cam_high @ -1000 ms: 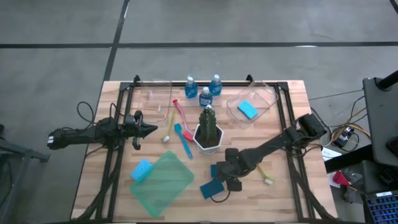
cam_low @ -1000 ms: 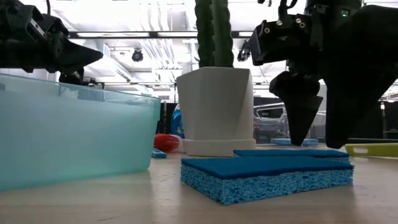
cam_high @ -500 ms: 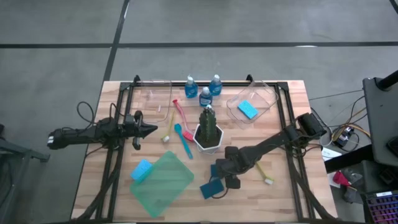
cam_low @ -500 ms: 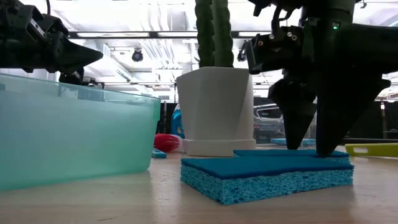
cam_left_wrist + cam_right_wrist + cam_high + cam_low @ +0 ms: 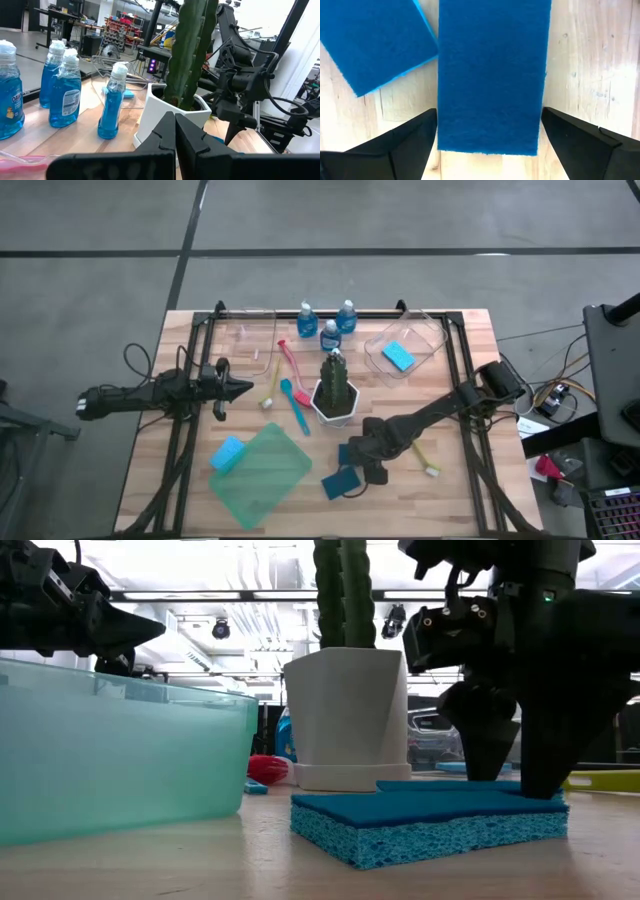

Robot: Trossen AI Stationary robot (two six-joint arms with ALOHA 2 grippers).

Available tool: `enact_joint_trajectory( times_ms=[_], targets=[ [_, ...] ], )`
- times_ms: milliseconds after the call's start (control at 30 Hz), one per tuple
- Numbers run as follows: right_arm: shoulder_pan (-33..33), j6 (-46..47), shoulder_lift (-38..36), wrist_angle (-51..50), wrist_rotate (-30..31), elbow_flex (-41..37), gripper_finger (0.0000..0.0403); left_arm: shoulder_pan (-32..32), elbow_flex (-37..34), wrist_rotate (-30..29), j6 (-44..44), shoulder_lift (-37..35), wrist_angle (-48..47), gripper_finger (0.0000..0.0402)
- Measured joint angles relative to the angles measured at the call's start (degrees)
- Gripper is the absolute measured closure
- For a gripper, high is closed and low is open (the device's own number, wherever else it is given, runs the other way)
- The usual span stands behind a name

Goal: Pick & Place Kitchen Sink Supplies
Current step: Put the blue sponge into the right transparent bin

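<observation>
- Sponge pickup is the step in hand: the right gripper [image 5: 489,145] hangs over a teal sponge [image 5: 492,75] lying flat on the surface [image 5: 470,490], just in front of the cactus pot [image 5: 335,408].
- Fingers [image 5: 395,145] of that gripper stand wide apart, one on each long side of the sponge, gripping nothing yet; in the low view their tips sit at or near the sponge top.
- Second teal sponge [image 5: 370,40] lies just beside the first, corner to edge; I cannot tell whether they overlap.
- Next move, as I judge it: settle the tips to the surface, then close across the sponge's width and lift clear of its neighbour, likely toward the clear tray [image 5: 405,345] that already has a sponge in it.
- Left gripper [image 5: 240,389] waits above the surface's left side, fingers shut and empty.
- Compared with a second ago, the right gripper has come down and shifted toward the cactus pot; its fingers stay equally wide, and nothing else has moved.
</observation>
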Motion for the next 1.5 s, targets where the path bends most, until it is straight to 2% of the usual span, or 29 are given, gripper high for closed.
enact_joint_trajectory(
  times_ms=[567,967,1500],
  targets=[
    [0.1,2.0,0.0,2.0,3.5,-1.1,0.0046,0.0,0.0,0.0,0.0,0.0,0.0,0.0401],
    [0.3,3.0,0.1,2.7,4.5,-1.2,0.0100,0.0,0.0,0.0,0.0,0.0,0.0,0.0401],
    [0.2,4.3,-0.4,-3.8,2.2,3.8,0.0116,0.0,0.0,0.0,0.0,0.0,0.0,0.0401]
  ],
)
